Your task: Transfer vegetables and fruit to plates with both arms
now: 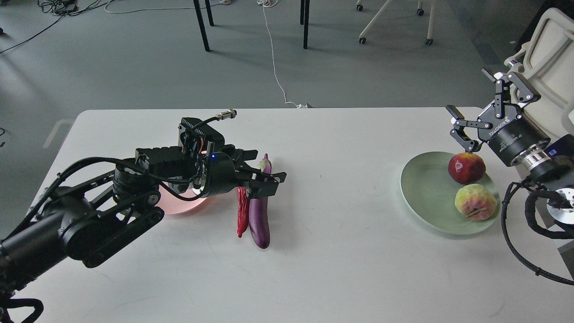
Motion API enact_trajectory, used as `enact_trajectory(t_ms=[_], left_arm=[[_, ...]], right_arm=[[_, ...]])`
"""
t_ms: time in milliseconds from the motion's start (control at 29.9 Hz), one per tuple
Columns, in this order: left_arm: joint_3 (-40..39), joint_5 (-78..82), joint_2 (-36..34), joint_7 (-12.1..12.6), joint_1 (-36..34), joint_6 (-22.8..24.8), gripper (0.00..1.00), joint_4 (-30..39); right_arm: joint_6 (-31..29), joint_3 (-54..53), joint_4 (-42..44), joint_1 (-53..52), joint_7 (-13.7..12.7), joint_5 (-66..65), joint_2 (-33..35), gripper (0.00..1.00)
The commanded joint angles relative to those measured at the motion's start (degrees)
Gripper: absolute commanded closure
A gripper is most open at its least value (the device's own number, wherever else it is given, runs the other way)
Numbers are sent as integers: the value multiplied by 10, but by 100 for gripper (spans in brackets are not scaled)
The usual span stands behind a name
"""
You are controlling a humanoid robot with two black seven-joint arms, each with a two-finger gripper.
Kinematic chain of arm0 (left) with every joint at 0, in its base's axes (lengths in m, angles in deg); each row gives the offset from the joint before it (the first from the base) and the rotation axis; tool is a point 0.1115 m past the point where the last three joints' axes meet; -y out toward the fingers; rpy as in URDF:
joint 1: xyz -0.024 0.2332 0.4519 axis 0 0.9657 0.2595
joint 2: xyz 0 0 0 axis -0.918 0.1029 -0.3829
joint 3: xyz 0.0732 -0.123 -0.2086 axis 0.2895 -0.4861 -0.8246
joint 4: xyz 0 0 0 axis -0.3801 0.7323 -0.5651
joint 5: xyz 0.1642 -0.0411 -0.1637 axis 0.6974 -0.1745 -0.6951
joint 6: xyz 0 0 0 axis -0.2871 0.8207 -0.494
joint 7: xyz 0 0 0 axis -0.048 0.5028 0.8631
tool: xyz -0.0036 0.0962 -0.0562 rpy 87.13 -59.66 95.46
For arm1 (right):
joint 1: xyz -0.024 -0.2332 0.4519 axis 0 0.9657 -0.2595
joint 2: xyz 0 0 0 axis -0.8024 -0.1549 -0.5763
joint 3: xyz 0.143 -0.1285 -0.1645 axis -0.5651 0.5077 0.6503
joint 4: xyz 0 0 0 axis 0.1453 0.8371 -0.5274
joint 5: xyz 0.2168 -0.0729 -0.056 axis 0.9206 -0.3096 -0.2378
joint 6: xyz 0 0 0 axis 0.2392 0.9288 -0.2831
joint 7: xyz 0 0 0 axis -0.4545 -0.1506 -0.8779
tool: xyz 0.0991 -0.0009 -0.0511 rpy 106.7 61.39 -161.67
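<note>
White surface [341, 251] on a grey floor, chair legs beyond its far edge.

Our left end effector [264, 172] is above the eggplant [260, 220], fingers spread, chili pepper [242, 215] just beside, pink plate [181, 204] behind. Our right end effector [486, 112] hangs wide open above the pomegranate [466, 168] and bumpy fruit [475, 202] on the green plate [421, 188], near the right edge.

One camera sits up high on the robot's head (the only view) and looks forward and down at the white table [341, 269] close below.
</note>
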Motion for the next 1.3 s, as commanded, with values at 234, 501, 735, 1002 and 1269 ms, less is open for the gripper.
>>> enact_trajectory(t_ms=[234,501,735,1002,1269], left_arm=[[61,-67,93,113,-52,5,2,-117],[117,-68,134,116,-87,5,2,-227],[119,-90,162,113,-88,5,2,-296],[120,-107,173,112,-92,5,7,-322],[119,-151,173,117,-95,5,63,-324]], right_arm=[[-1,0,0,4,0,0,4,3],[-1,0,0,10,0,0,4,3],[-2,-1,-1,19,0,0,4,3],[-2,-4,-1,19,0,0,4,3],[-2,-3,-1,20,0,0,4,3]])
